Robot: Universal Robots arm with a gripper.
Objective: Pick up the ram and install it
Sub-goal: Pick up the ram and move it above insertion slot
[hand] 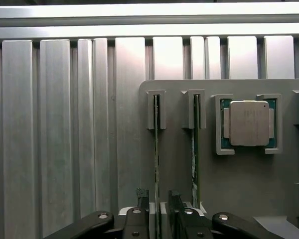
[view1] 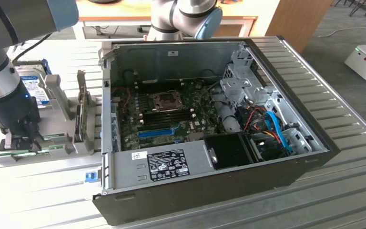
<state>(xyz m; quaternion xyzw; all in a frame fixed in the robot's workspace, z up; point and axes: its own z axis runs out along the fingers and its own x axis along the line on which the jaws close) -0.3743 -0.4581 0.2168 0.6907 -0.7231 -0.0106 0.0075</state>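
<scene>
The gripper (hand: 158, 195) is down over the grey holder (hand: 229, 189), with the ram (hand: 156, 149) standing on its edge in a narrow slot and running straight out between the fingers (hand: 142, 195). The fingers are open. One sits on each side of the stick, close to it, with a sliver of holder showing on both sides, so nothing is gripped yet.

The step in hand looks like the pick-up, and it depends on staying centred. The stick should sit midway between the two pads so that both meet its flat faces at the same time. If one pad touches first, it will likely tip the thin board against the slot wall.

A second green stick (hand: 195, 149) stands just outside one finger, on the side of the processor chip (hand: 248, 123). That finger has little room, so any sideways correction should be small. The grip should probably be firm but not hard, and the lift should go straight along the slot so the board does not bind.

In the exterior view, the open computer case (view1: 221, 181) lies well apart from the fingers.
</scene>
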